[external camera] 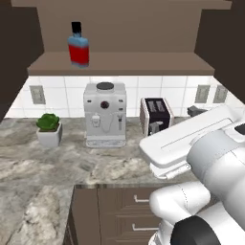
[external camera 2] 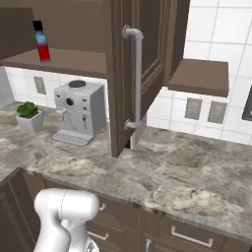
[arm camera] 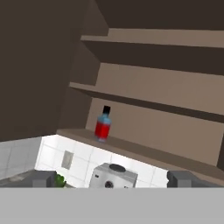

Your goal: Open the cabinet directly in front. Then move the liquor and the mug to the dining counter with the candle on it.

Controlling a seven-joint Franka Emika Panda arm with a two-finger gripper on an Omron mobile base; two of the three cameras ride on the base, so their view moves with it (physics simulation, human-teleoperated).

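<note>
Standing upright on the lowest shelf of the dark brown wooden wall cabinet (external camera: pixel 119 64), toward its left end, is the small squarish blue-glass liquor bottle with a red label and black cap (external camera: pixel 78 46). The cabinet is open: in the right base view its panelled door (external camera 2: pixel 142 54) with the long silver bar handle (external camera 2: pixel 137 78) is swung out toward the camera. I see no mug on the shelf parts that show, so I cannot tell where it is. Below the bottle, on the grey-brown marbled stone table (external camera: pixel 57 167), a silver espresso machine (external camera: pixel 105 115) stands against the tiled wall, with a small green plant in a white pot (external camera: pixel 49 129) to its left and a black-and-white toaster (external camera: pixel 156 115) to its right.

Risks from here, as I judge them: the bottle is tall and narrow, so a glancing touch from one finger could tip it over on the shelf or knock it off onto the espresso machine — and a reach that comes in too high may catch the shelf above.

The white arm (external camera: pixel 191 143) lies folded low at the near right. The end effector (arm camera: pixel 113 179) looks up and left toward the bottle, well apart from it, jaws spread wide and holding nothing.
</note>
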